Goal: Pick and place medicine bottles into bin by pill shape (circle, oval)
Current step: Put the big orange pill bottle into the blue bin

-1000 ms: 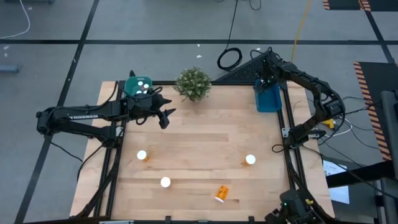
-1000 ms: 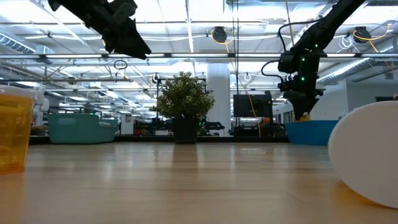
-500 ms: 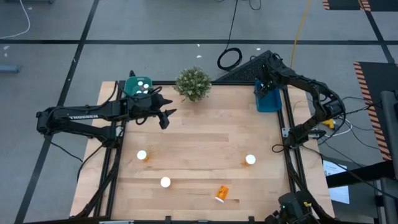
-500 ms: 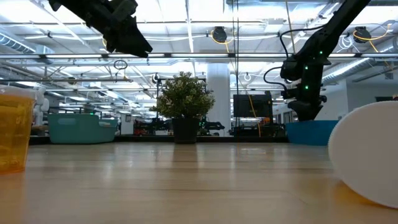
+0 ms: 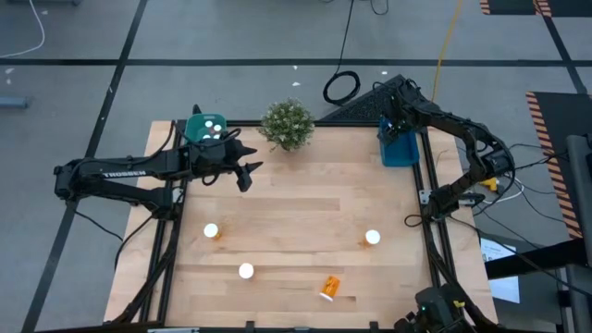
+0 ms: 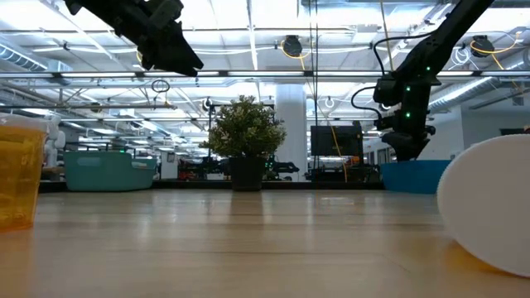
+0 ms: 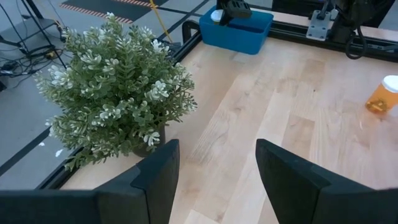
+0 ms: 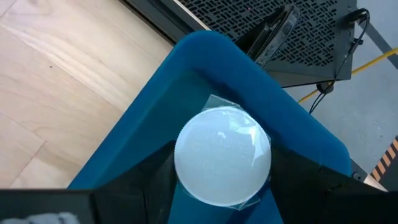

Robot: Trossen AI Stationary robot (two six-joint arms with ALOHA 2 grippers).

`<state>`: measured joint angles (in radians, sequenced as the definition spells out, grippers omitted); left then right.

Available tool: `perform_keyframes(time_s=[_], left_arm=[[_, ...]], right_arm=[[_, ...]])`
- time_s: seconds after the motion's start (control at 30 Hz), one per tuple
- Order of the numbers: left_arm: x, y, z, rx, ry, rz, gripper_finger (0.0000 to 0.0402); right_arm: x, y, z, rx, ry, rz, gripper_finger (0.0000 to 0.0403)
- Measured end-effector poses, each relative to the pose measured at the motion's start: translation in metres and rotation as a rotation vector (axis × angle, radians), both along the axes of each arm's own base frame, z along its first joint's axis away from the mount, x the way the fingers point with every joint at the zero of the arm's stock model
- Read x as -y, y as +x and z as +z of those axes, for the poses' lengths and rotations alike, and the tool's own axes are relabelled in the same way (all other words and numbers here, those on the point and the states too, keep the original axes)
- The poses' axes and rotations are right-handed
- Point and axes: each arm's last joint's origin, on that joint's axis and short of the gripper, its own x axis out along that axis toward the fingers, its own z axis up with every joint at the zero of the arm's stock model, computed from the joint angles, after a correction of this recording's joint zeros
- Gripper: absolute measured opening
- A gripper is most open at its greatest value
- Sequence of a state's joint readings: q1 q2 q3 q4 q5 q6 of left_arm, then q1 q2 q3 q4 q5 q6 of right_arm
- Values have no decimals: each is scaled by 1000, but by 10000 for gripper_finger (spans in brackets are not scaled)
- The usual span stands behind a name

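My right gripper (image 5: 398,128) hangs over the blue bin (image 5: 400,148) at the far right corner, shut on a medicine bottle whose white cap (image 8: 222,155) faces the wrist camera. My left gripper (image 5: 246,172) is open in the air beside the teal bin (image 5: 205,128), which holds white-capped bottles. Three orange bottles stand on the table (image 5: 212,231), (image 5: 246,271), (image 5: 372,238). A further bottle (image 5: 329,288) lies on its side near the front edge. My right gripper pinches the medicine bottle between its two fingers (image 8: 154,180), one on each side just under the white cap (image 8: 186,180). The fingers point down from above. The cap hides the bottle's body; the bottle stands upright inside the blue bin's walls (image 8: 205,68).
A potted plant (image 5: 288,123) stands at the far edge between the two bins and takes up the upper left of the left wrist view (image 7: 118,93). The middle of the wooden table (image 5: 305,203) is bare. In the low view, a bottle (image 6: 16,170) and a cap (image 6: 489,203) loom close.
My right gripper has gone down a little toward the blue bin with the bottle still in its fingers, then held there.
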<state>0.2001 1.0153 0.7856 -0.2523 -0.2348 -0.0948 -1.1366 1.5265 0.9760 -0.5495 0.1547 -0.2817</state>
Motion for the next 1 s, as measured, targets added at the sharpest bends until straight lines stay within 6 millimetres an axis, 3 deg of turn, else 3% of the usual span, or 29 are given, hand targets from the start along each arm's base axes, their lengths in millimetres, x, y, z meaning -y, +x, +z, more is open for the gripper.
perform_keyframes(time_s=[0.47,1.0], left_arm=[[0,0,0,1,0,0,216],[0,0,0,1,7,-4,216]], right_arm=[[-1,0,0,-16,7,14,222],[-1,5,1,-73,-54,-21,298]])
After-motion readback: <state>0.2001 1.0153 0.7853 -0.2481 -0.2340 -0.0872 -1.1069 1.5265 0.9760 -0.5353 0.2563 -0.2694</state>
